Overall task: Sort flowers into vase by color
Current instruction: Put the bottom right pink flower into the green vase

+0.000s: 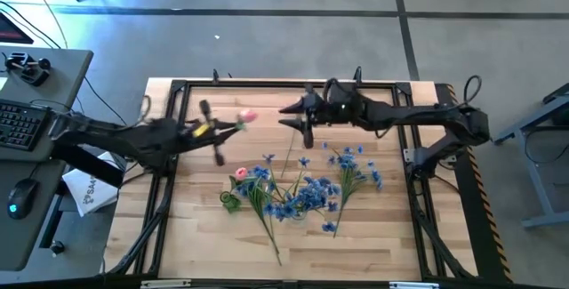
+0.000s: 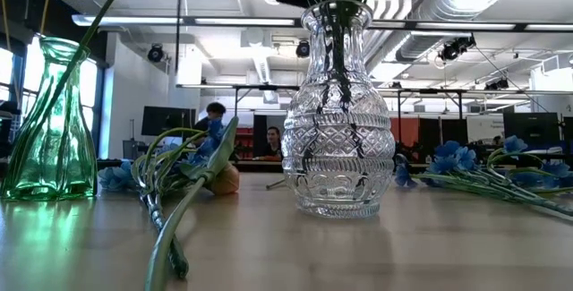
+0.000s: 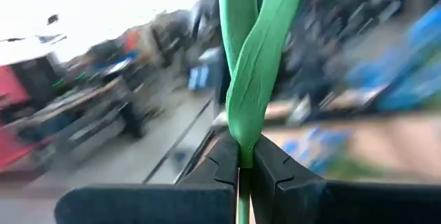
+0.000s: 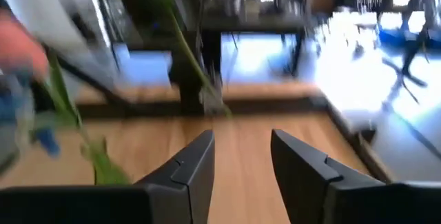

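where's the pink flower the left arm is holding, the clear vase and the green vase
pink flower [image 1: 248, 116]: high view, on the pink bud, held by the left gripper [image 1: 212, 129].
clear glass vase [image 2: 338, 148]: low view, on the patterned belly.
green glass vase [image 2: 52, 139]: low view, on the body.

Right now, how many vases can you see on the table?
2. A green glass vase stands toward one end in the low view, and a clear cut-glass vase holding dark stems stands mid-table. More could be hidden behind the arms.
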